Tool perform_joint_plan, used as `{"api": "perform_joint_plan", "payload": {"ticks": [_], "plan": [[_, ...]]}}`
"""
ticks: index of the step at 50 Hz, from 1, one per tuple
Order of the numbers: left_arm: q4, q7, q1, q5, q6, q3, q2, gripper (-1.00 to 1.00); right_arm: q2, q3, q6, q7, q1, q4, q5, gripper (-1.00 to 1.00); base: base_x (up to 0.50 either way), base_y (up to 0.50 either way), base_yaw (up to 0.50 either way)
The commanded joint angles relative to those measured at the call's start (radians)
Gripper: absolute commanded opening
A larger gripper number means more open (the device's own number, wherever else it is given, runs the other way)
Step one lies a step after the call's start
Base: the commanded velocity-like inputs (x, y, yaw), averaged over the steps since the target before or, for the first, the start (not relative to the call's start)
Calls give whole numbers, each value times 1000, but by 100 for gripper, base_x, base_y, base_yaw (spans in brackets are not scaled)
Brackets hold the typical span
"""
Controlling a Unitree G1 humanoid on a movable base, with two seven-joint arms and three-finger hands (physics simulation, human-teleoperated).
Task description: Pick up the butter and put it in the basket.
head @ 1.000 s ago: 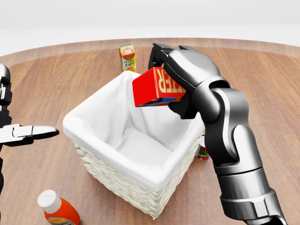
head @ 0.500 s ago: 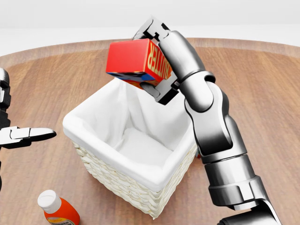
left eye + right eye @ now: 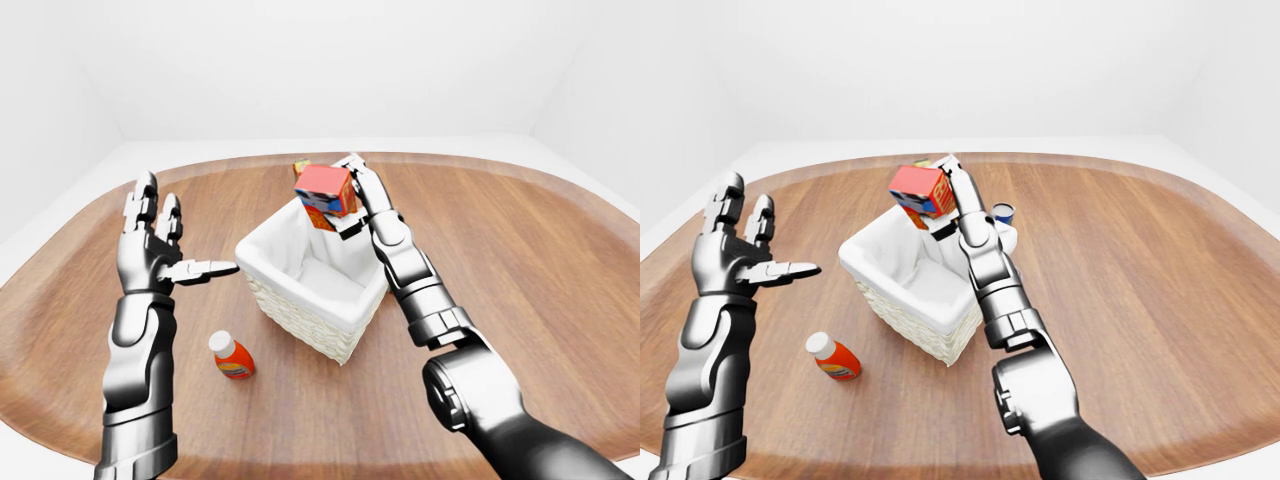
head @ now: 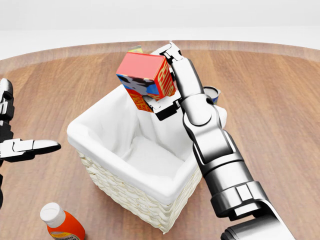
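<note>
The butter (image 4: 145,77), a red box with a blue underside, hangs tilted above the top edge of the white-lined wicker basket (image 4: 105,180). My right hand (image 4: 169,82) stands beside it on its right. The fingers (image 4: 170,51) and thumb grip the box between them. My left hand (image 3: 165,245) is open and empty, held up left of the basket.
An orange bottle with a white cap (image 4: 61,223) lies on the wooden table at the basket's lower left. An orange juice carton (image 3: 300,166) stands beyond the basket, mostly hidden by the butter. A blue can (image 3: 1003,213) stands to the basket's upper right.
My right hand carried the butter up and left over the basket. Its fingers still hold the box, and the box has tipped and sunk a little. The left hand barely moved.
</note>
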Motion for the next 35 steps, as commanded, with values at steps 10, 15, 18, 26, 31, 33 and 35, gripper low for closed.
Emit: {"api": "perform_joint_plan", "payload": {"ticks": [10,15,18,26,31,33,35], "plan": [[12,-10,12,15,0,-10,-11,100,43,4,0,-112,-45,189,47,-100,0,0,0],[19,-11,10,17,0,-11,-11,100,55,6,0,-124,-54,223,42,-100,0,0,0],[12,-12,13,15,0,-9,-11,100,60,9,0,-127,-52,224,39,-100,0,0,0],[16,-13,12,17,0,-9,-12,100,66,11,0,-131,-56,256,29,-100,0,0,0],[12,-13,16,17,0,-9,-12,100,71,7,0,-140,-71,312,26,-100,0,0,0],[14,-14,16,18,0,-9,-13,100,73,8,0,-142,-75,328,23,-100,0,0,0],[16,-14,15,18,0,-9,-13,100,75,7,0,-145,-77,339,22,-100,0,0,0]]}}
